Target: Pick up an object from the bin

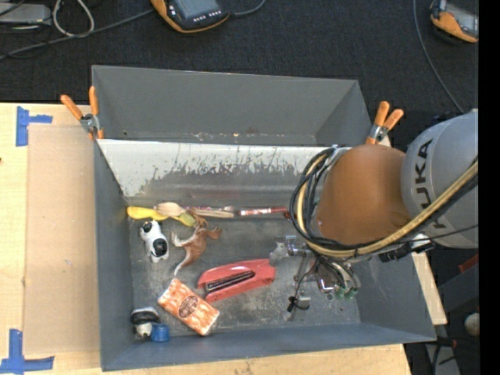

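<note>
the gripper (300, 298) hangs low in the lower right part of the grey bin (234, 116), under the orange cover of the wrist. it is over bare floor, just right of a red flat thing (234, 278) (it looks like a stapler) lying in the lower middle of the frame. whether the gripper is open or closed i cannot tell, and nothing is seen in it. i judge the step to be the approach, before any grasp. an orange patterned packet (187, 307) and a brown toy animal (195, 244) lie further left. the next move, i think, calls for a shift toward the left of the frame, over the red thing, then a grip across its narrow side.
</note>
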Controlling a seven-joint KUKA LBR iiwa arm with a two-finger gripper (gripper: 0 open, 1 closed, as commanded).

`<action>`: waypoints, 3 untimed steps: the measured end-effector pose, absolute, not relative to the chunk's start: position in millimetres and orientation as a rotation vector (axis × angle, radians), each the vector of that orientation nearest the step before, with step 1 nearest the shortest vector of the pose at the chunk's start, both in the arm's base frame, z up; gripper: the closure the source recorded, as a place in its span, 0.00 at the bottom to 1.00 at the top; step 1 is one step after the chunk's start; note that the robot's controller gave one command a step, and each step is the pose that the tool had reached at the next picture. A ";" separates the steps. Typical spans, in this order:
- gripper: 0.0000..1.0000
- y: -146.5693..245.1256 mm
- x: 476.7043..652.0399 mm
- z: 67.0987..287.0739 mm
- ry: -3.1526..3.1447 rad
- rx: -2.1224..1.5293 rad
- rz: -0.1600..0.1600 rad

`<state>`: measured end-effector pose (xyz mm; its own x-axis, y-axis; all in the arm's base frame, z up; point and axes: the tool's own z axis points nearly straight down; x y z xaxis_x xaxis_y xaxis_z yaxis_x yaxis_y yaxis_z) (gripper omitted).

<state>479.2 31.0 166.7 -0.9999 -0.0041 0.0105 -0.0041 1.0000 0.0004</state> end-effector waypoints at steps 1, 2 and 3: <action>0.00 30.9 481.3 170.6 -3.139 0.004 -0.001; 0.00 69.4 528.0 129.4 -3.137 0.022 -0.004; 0.00 72.1 546.9 150.9 -3.129 0.256 0.000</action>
<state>546.9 72.1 150.9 -0.9867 -0.1623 0.0023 -0.1623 0.9867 -0.0001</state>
